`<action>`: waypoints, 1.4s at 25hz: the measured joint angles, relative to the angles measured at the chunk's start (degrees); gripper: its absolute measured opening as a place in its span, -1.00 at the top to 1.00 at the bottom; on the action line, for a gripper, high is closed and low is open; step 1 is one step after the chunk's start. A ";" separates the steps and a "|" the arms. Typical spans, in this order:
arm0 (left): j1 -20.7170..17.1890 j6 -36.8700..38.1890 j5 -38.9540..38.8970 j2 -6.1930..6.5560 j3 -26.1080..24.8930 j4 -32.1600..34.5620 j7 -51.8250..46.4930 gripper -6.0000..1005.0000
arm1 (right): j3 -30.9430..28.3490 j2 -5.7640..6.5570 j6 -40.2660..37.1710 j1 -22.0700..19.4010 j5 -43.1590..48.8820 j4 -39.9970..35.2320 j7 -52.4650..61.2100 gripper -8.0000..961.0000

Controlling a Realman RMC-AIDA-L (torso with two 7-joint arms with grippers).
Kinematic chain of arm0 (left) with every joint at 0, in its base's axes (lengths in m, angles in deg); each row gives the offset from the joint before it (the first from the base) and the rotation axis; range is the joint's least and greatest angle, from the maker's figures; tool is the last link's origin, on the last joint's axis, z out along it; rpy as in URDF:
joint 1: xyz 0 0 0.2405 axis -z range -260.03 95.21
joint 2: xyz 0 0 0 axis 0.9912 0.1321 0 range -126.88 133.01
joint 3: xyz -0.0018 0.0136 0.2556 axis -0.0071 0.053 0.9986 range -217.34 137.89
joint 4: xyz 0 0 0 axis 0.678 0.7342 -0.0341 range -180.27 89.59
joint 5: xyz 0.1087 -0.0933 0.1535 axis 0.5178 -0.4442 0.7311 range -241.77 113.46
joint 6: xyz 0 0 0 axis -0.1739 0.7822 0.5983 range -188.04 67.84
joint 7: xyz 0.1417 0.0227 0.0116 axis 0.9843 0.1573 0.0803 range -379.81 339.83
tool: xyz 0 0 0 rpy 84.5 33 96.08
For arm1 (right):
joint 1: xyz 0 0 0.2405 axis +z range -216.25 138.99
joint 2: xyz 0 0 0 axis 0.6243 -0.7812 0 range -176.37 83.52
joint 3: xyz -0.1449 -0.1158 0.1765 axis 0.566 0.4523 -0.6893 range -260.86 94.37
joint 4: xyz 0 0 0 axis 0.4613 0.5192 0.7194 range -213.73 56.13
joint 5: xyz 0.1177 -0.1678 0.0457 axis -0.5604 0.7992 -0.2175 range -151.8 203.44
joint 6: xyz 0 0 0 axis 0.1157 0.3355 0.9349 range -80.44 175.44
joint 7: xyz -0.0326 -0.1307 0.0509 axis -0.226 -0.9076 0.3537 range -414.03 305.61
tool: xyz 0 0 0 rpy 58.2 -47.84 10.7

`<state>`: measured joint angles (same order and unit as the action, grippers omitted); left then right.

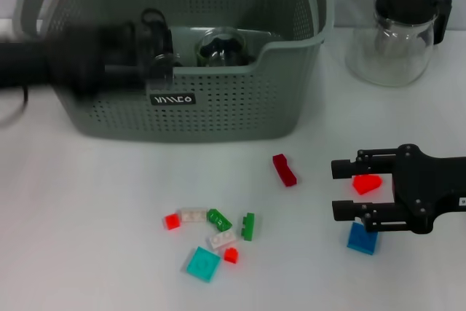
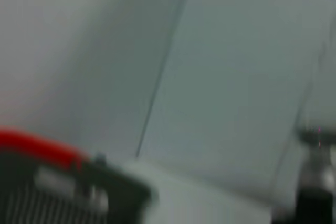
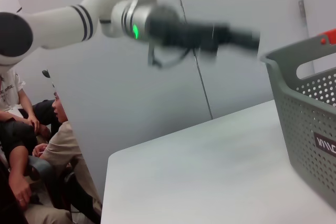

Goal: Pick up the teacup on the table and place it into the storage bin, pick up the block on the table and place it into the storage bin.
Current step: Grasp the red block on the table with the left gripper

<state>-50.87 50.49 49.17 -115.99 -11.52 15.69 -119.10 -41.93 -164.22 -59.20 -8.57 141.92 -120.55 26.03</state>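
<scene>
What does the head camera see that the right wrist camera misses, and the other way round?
Only the head view shows the scattered blocks on the table, the teacup lying inside the storage bin, the glass jug with its black lid, and the right hand, open, above a red block and a blue block.

Only the right wrist view shows people sitting beyond the table edge, and the left arm's white upper links.

Both show the storage bin, the white table, and the left arm's dark forearm, blurred.
</scene>
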 joint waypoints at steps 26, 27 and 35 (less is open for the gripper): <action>-8.92 -23.39 12.87 -5.31 4.04 -21.61 40.80 0.00 | -0.18 -0.17 0.26 -0.41 0.00 0.18 0.18 -0.43; -8.98 -23.42 12.94 -5.32 4.02 -21.72 41.16 0.00 | -0.18 -0.16 0.19 -0.39 0.00 0.17 0.22 -0.43; -8.91 -26.60 14.58 -5.40 4.03 -23.51 43.40 0.02 | -0.18 -0.15 0.33 -0.27 0.00 0.22 0.27 -0.43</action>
<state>-59.79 23.90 63.75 -121.39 -7.49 -7.82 -75.70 -42.12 -164.37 -58.87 -8.84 141.92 -120.32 26.31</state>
